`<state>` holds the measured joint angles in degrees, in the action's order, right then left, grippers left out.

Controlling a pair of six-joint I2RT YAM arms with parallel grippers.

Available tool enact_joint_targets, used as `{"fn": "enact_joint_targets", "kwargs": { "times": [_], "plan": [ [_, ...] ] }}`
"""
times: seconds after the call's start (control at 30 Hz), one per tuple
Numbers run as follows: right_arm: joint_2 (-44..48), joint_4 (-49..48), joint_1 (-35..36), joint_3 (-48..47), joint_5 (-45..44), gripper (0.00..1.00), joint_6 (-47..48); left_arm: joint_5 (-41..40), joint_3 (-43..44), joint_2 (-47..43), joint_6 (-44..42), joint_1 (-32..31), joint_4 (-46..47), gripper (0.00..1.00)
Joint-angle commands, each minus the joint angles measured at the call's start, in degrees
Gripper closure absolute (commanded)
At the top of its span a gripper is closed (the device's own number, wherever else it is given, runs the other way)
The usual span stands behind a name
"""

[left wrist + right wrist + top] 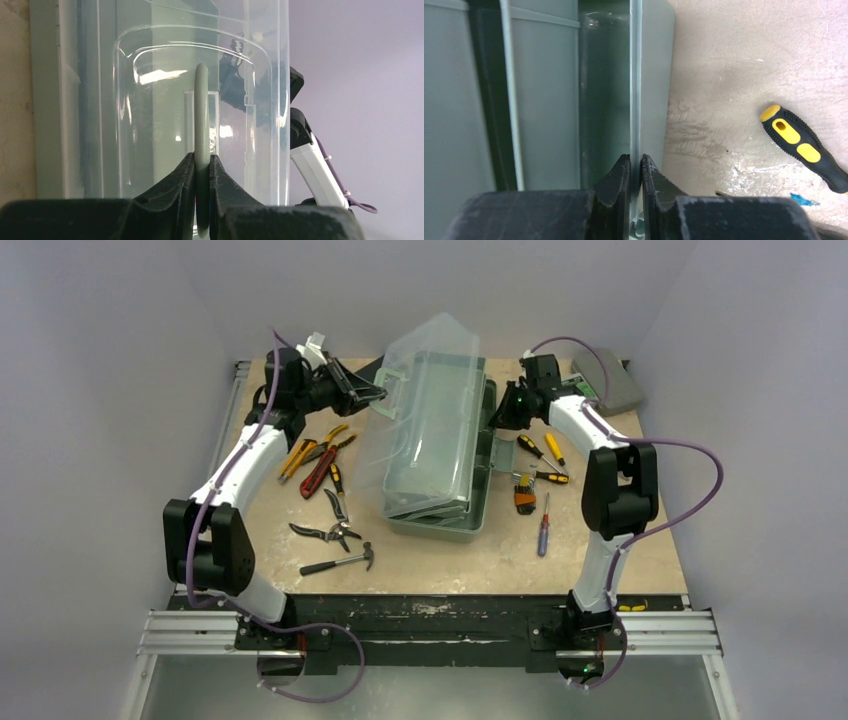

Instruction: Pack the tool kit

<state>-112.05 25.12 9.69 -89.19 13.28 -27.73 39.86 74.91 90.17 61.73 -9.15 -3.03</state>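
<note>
— What sits nearest the arm bases?
— Loose tools on the bench (470, 565): a hammer (340, 562) and shears (325, 532) on the left, a lone screwdriver (543, 525) on the right. None of them is packed.
— And the toolbox?
— The toolbox (440, 515) stands mid-bench, between the two scatters of tools. Its translucent lid (425, 390) is tilted up, not lying flat.
— Who holds it?
— The left hand (201, 161) is pinched tight on the lid's green handle (201, 110). The right hand (635, 165) is clamped on a thin green wall (636, 90) at the box's right side, seemingly to steady it.
— Farther back?
— Pliers (320, 468) on the left and yellow-handled screwdrivers (545, 452) on the right, all outside the box. A grey case (610, 380) lies in the far corner.
— So, progress?
— Early, I judge. The box is only being opened, and every tool I can see waits on the bench. Whether anything lies inside, I cannot tell.
</note>
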Motion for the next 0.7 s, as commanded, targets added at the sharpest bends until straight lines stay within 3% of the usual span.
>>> {"fn": "enact_joint_targets", "kwargs": {
  "times": [0.0, 0.67],
  "plan": [
    [0.50, 3.62, -1.79, -3.62, -3.18, 1.00, 4.08, 5.64, -2.15, -6.33, 4.42, 4.18, 13.85, 1.00],
    [-3.73, 10.77, -5.63, -11.71, -2.63, 1.00, 9.61, 9.89, -13.36, -5.57, 4.44, 14.41, 20.88, 1.00]
  ]
}}
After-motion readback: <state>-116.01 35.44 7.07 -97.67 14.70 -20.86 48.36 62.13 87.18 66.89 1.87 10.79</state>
